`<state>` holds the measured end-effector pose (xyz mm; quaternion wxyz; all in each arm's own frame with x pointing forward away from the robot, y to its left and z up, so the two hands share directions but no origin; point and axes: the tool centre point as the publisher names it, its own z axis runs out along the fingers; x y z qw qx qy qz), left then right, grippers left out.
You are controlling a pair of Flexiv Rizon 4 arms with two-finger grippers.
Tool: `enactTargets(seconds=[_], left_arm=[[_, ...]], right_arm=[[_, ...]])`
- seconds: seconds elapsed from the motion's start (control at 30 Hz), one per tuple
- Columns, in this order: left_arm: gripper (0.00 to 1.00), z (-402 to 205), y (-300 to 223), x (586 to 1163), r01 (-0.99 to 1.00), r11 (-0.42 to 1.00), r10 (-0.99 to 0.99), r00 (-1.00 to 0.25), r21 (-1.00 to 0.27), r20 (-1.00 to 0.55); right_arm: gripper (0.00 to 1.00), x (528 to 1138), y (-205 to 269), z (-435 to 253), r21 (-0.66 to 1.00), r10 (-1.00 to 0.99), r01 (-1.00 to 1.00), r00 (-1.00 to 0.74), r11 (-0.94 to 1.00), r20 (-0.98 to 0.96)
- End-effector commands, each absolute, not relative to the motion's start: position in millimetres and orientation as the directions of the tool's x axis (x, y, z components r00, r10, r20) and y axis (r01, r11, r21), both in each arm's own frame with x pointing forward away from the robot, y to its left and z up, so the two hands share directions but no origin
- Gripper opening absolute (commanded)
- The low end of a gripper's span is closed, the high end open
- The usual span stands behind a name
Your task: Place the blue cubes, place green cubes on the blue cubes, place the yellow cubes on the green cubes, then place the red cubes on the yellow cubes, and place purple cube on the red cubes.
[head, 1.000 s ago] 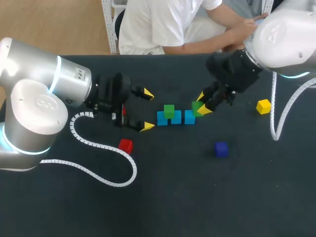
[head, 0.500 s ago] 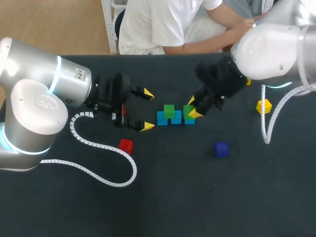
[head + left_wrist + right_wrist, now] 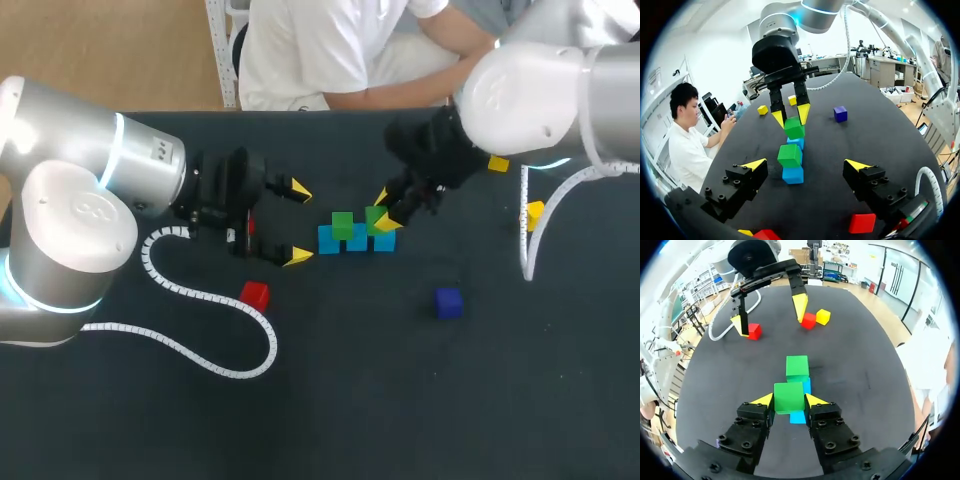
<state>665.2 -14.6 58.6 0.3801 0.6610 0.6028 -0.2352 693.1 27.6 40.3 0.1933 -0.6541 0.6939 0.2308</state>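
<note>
Nearest: a purple cube (image 3: 448, 303) and a red cube (image 3: 255, 295) are being left loose on the desk (image 3: 400, 400), presumably because their layers come last. The left end effector (image 3: 297, 223) is being held wide open and empty, just beside the row of blue cubes (image 3: 357, 241), likely parked there to be out of the stack's way. One green cube (image 3: 343, 224) is being carried on the blue row, sitting across two of them. A second green cube (image 3: 789, 396) is being gripped from both sides by the right end effector (image 3: 790, 401), fingers closed onto it, over the blue row just beside the first green one. Contact with the blue below cannot be confirmed. Judged: the green layer is being finished, and a release needs square alignment or the cube may tip off. Farthest: yellow cubes (image 3: 535, 212) are being left waiting for the next layer.
</note>
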Motion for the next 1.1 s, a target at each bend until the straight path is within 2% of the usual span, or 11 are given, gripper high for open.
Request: enactTargets(seconds=[0.03, 1.1], left_arm=[[1.0, 57.1, -13.7, 665.0, 0.975, 0.016, 0.613, 0.167, 0.223, -0.772], [1.0, 57.1, -13.7, 665.0, 0.975, 0.016, 0.613, 0.167, 0.223, -0.772]], right_arm=[[0.0, 693.2, 27.6, 34.3, 0.058, -0.815, -0.997, -0.077, 0.052, -0.574], [0.0, 699.2, 34.0, 24.5, 0.071, -0.798, -0.995, -0.097, 0.068, -0.595]])
